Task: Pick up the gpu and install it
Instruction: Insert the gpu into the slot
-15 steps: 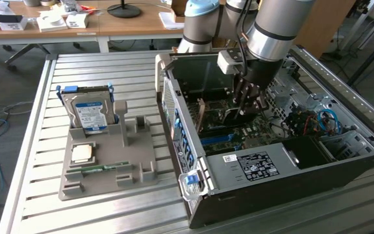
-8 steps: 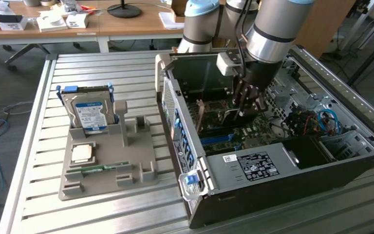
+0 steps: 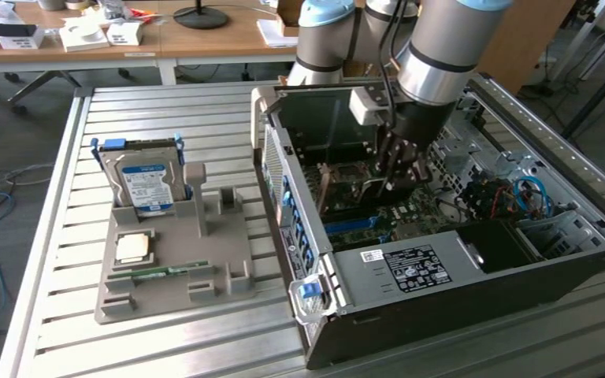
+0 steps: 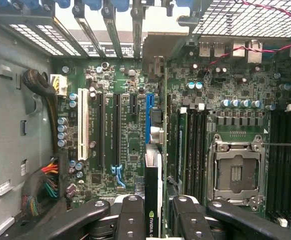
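Claw is gripping the gpu edge-on between its fingers, down inside the case and just above the board. The card edge is lining up with the blue slot. My read on seating it well: card vertical, edge parallel to the slot, then pushing straight down evenly without twisting or rocking.

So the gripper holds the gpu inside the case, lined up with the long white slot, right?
Not the white slot. The wrist view shows the gripper holding the gpu edge-on inside the case, in line with the blue slot.
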### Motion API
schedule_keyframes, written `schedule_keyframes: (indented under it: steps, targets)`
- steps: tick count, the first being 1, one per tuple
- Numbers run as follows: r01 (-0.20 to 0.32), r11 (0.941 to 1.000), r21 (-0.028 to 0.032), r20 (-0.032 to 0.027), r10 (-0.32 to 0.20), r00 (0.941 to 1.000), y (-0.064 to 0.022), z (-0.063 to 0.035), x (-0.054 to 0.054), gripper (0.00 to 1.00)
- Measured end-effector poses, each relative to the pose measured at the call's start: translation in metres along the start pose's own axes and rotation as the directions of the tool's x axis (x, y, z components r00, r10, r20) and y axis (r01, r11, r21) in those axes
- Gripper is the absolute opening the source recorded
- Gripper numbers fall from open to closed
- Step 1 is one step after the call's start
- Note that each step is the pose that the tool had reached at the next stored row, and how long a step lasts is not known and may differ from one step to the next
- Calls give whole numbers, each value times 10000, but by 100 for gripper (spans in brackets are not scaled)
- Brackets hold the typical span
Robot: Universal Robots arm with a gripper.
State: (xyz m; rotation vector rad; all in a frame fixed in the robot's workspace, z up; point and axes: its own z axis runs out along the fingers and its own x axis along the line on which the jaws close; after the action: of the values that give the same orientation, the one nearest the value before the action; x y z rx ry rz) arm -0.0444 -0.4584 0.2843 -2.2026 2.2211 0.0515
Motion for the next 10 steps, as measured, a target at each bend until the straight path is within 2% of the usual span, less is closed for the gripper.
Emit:
schedule_keyframes:
  steps: [10]
  targets:
    - [1,10000,0,1,-1,10000,32,77,3,26]
